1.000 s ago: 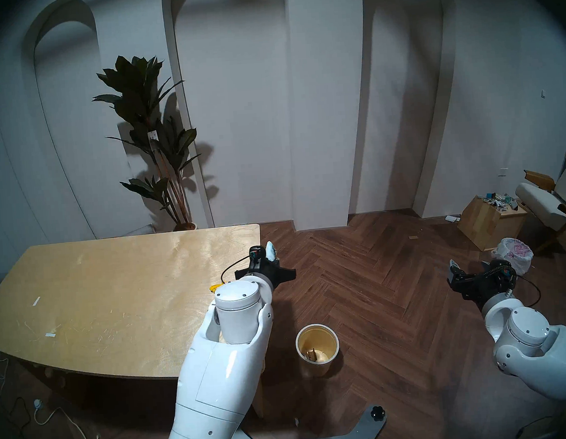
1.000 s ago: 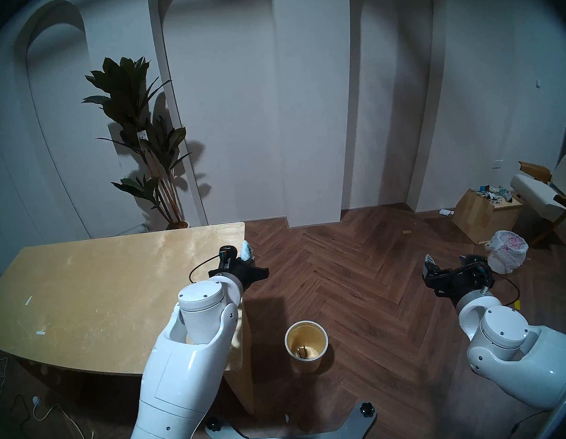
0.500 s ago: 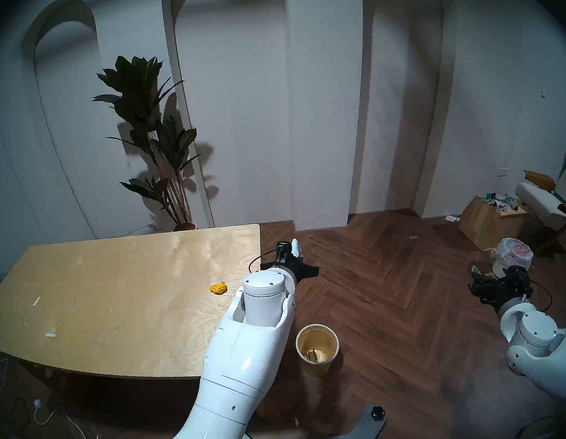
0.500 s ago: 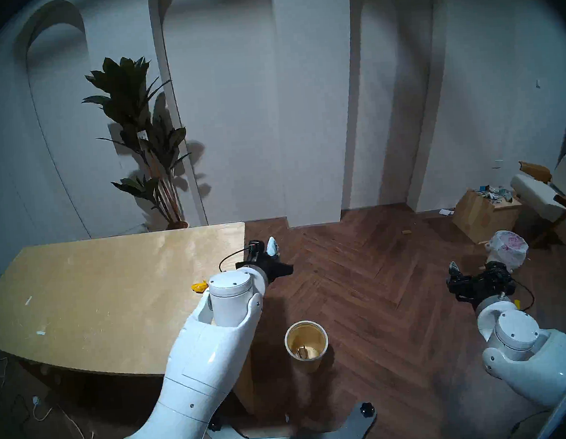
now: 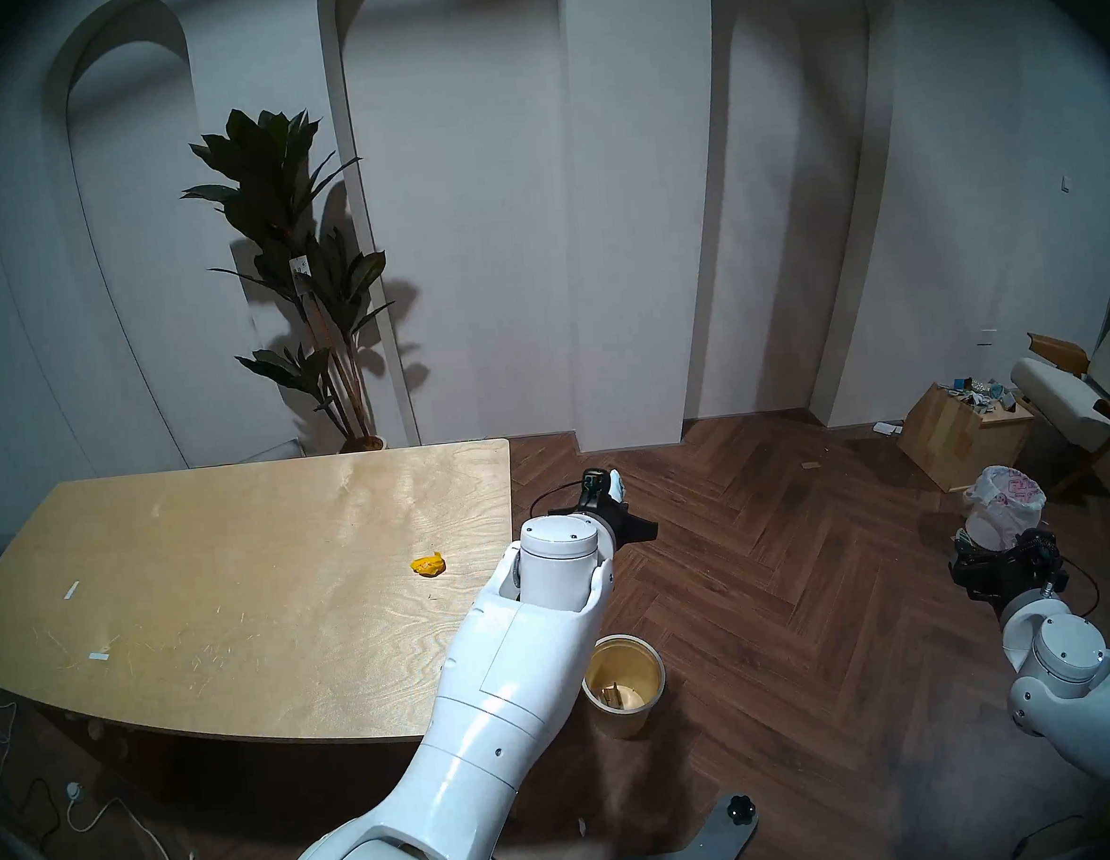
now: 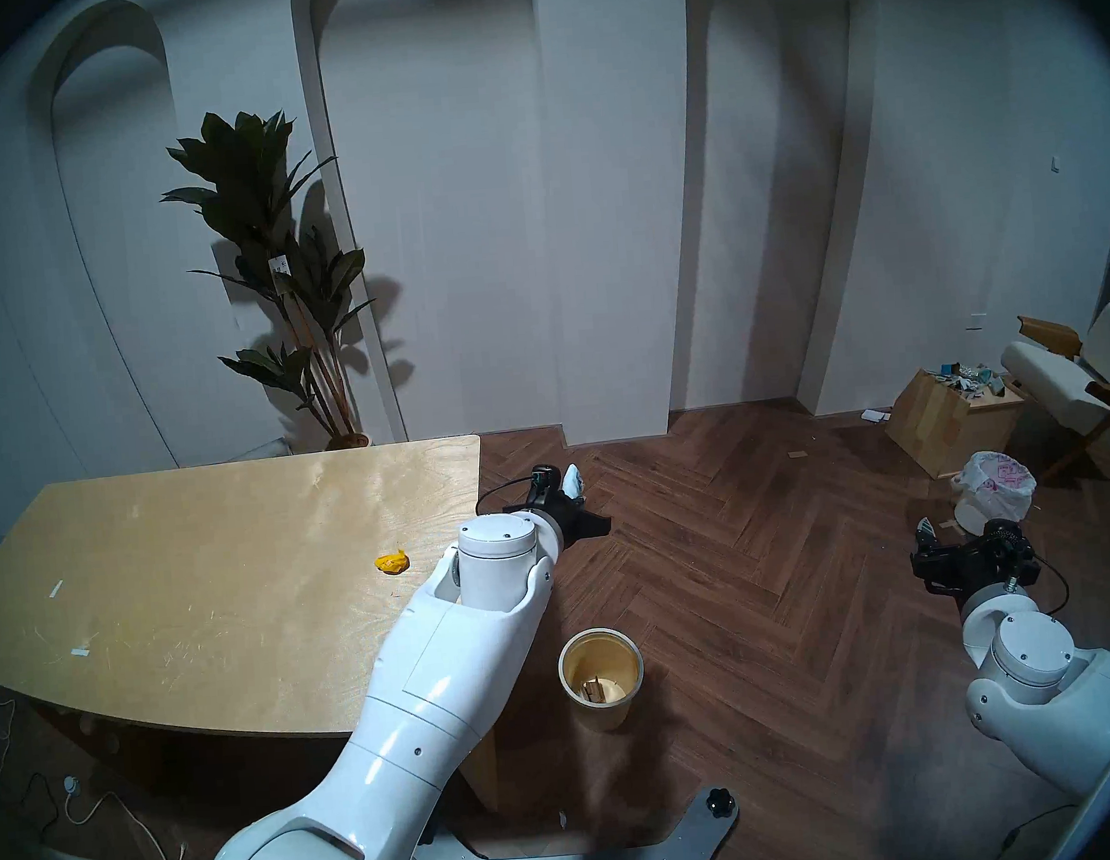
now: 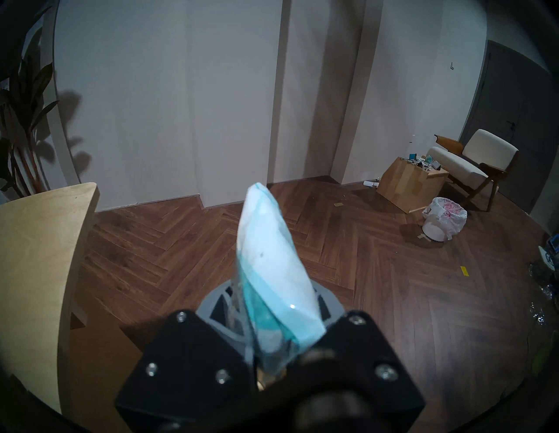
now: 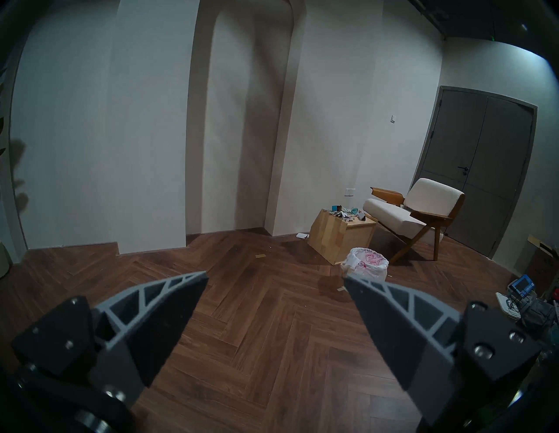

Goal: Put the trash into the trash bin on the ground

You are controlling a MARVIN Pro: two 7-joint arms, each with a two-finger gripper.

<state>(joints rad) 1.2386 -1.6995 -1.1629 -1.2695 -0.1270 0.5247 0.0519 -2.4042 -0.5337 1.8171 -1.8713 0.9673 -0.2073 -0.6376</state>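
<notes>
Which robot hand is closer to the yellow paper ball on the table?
The left. The left tool, shut on the teal wrapper, is just past the table's right edge from the yellow paper lump. The right tool is far right, open.

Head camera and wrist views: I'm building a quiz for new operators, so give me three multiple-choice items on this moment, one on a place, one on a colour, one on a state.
1. Where is the yellow paper lump?
A. on the table
B. in the cream bin
C. on the floor

2. What colours is the wrapper in the left hand?
A. red and black
B. teal and white
C. all yellow

3. How is the right hand?
A. shut on a carton
B. shut on nothing
C. open, holding nothing

Key:
1 A: the yellow paper lump lies on the table, apart from the cream bin.
2 B: the wrapper pinched in the left hand shows teal and white.
3 C: the right hand has its fingers wide apart over bare floor.
</notes>
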